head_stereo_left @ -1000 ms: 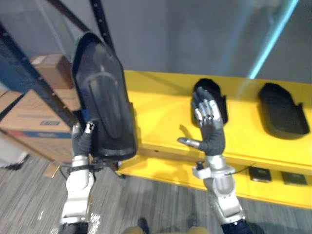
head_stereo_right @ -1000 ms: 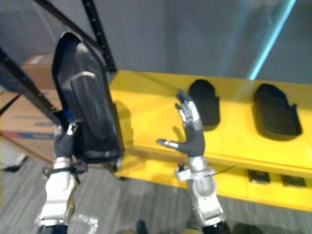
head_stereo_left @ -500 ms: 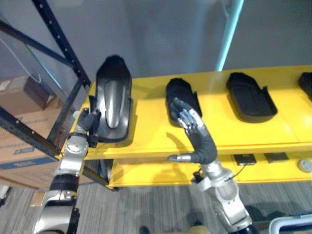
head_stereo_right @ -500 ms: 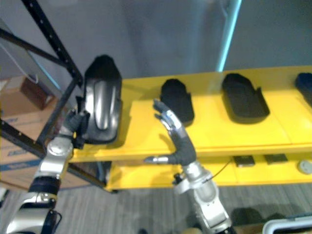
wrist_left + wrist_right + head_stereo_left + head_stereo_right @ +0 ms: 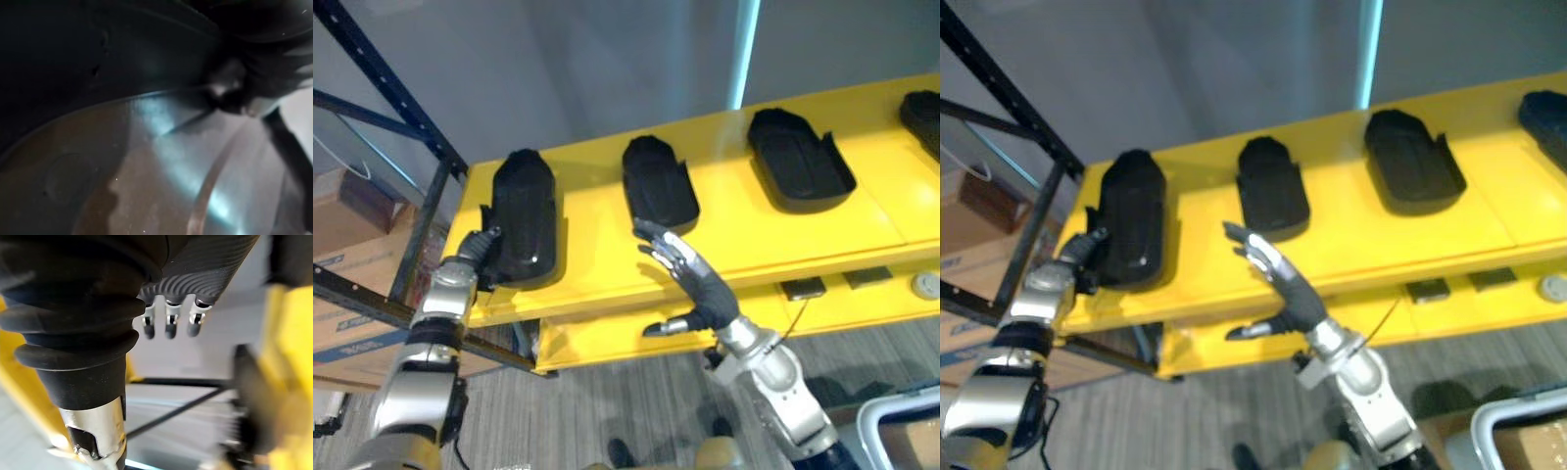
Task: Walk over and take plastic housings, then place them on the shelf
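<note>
4 plastic housings (image 5: 658, 181) are seen lying in a row on the yellow shelf (image 5: 862, 220). The leftmost housing (image 5: 521, 215) is gripped at its left side by the left hand (image 5: 475, 253). The right hand (image 5: 705, 289) is held before the shelf, fingers spread, grasping nothing.

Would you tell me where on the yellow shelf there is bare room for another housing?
The yellow shelf is bare between the second housing and third housing, between the third and fourth housing, and along its front edge. The left end is crowded: the left hand grips the first housing.
</note>
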You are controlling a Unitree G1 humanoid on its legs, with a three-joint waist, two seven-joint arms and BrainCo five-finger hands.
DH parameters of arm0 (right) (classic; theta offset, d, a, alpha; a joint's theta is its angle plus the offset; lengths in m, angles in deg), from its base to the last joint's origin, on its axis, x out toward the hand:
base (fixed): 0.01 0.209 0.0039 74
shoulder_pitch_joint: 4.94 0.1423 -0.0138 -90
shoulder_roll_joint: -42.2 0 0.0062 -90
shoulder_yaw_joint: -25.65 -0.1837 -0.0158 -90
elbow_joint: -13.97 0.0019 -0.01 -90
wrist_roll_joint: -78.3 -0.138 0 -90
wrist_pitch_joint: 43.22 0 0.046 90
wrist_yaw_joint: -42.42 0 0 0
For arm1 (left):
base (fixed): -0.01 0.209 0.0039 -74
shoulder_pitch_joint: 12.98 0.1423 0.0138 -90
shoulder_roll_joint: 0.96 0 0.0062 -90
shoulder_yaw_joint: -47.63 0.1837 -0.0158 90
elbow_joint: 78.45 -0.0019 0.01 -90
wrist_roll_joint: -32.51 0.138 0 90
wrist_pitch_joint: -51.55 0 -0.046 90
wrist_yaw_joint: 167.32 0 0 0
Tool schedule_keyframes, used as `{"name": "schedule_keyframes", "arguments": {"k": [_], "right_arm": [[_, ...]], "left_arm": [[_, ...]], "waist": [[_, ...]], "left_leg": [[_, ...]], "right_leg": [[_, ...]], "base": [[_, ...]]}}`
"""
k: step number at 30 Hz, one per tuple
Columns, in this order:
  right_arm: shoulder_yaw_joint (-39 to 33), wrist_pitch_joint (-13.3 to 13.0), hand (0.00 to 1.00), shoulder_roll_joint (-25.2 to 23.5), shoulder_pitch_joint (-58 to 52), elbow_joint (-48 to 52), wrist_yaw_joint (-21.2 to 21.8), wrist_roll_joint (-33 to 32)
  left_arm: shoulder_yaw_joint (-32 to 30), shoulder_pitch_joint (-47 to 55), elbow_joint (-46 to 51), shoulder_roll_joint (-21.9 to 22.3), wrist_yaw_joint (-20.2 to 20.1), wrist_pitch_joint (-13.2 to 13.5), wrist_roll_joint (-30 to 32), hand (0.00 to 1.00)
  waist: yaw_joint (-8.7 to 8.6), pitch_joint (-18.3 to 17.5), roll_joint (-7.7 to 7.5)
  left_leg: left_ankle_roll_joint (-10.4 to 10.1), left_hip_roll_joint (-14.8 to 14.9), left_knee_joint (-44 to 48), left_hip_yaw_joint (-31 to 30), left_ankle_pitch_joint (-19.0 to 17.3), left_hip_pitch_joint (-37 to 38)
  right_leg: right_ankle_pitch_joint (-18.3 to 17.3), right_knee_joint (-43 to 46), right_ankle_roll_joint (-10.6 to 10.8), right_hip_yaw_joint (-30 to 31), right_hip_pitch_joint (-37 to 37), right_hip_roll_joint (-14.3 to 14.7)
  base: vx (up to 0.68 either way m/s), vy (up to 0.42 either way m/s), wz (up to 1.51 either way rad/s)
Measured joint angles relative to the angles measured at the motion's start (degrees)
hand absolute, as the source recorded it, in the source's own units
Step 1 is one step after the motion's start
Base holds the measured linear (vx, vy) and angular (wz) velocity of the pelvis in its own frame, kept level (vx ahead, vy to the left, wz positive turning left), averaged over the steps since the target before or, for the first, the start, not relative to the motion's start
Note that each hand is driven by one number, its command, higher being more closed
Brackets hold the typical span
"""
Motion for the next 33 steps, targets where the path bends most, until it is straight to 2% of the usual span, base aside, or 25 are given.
{"name": "schedule_keyframes", "arguments": {"k": [6,13,17,21,24,27,33], "right_arm": [[-2.5,-1.7,0.00,1.0,-1.7,0.3,3.9,-2.5],[-2.6,-1.7,0.00,1.0,-2.1,2.1,4.3,-4.1],[-2.7,-1.7,0.00,1.0,-2.1,3.8,4.6,-5.5],[-2.6,-1.7,0.00,1.1,-2.2,3.9,5.1,-5.6],[-2.5,-1.7,0.00,1.2,-2.1,3.9,5.4,-6.6],[-1.0,-1.8,0.00,2.5,-1.8,4.3,7.0,-8.6],[1.6,-1.7,0.00,2.8,-0.8,6.6,7.6,-8.9]], "left_arm": [[0.1,0.0,-1.6,-1.2,-0.4,-1.5,-1.4,1.00],[1.7,-1.2,-1.6,-3.8,-0.1,-1.5,-1.5,1.00],[1.8,-3.6,-1.6,-5.1,0.5,-1.4,-1.6,1.00],[1.8,-4.1,-1.6,-5.1,0.6,-1.0,-2.0,1.00],[1.8,-5.2,-1.6,-5.1,1.6,-0.7,-2.1,1.00],[1.8,-7.0,-1.6,-5.1,3.1,0.1,-3.6,1.00],[1.8,-10.0,-1.6,-5.2,5.3,0.1,-4.4,1.00]], "waist": [[-1.15,2.4,-0.62],[-1.48,5.6,-1.10],[-2.06,7.7,-0.88],[-2.70,8.4,-0.73],[-2.94,9.4,-0.70],[-2.99,10.9,-0.81],[-3.10,12.2,-0.93]], "left_leg": [[-0.1,0.5,0.7,0.3,0.0,-0.1],[-0.1,0.4,1.7,1.3,-0.1,-1.5],[0.0,0.5,3.0,1.5,-0.3,-2.7],[0.2,0.6,4.2,1.6,-0.4,-3.7],[0.2,0.6,4.8,1.8,-0.8,-4.1],[-0.9,0.6,6.1,1.8,-2.2,-5.3],[-0.6,0.6,7.5,1.9,-2.0,-7.5]], "right_leg": [[-0.9,2.5,-0.5,1.3,-2.0,0.2],[-2.2,6.5,-0.4,3.0,-6.0,0.1],[-2.3,8.4,-0.4,3.6,-7.3,0.0],[-2.3,9.3,-0.3,4.4,-8.3,0.0],[-3.0,10.8,-0.2,5.0,-10.0,-0.1],[-4.0,12.9,-0.4,5.9,-11.9,-0.2],[-3.9,15.0,-0.2,6.3,-14.4,-0.4]], "base": [[-0.04,-0.001,-0.09],[-0.04,0.000,-0.08],[0.00,-0.001,-0.02],[-0.02,-0.015,-0.06],[-0.06,-0.009,-0.06],[-0.08,-0.014,-0.07],[0.01,-0.006,0.00]]}}
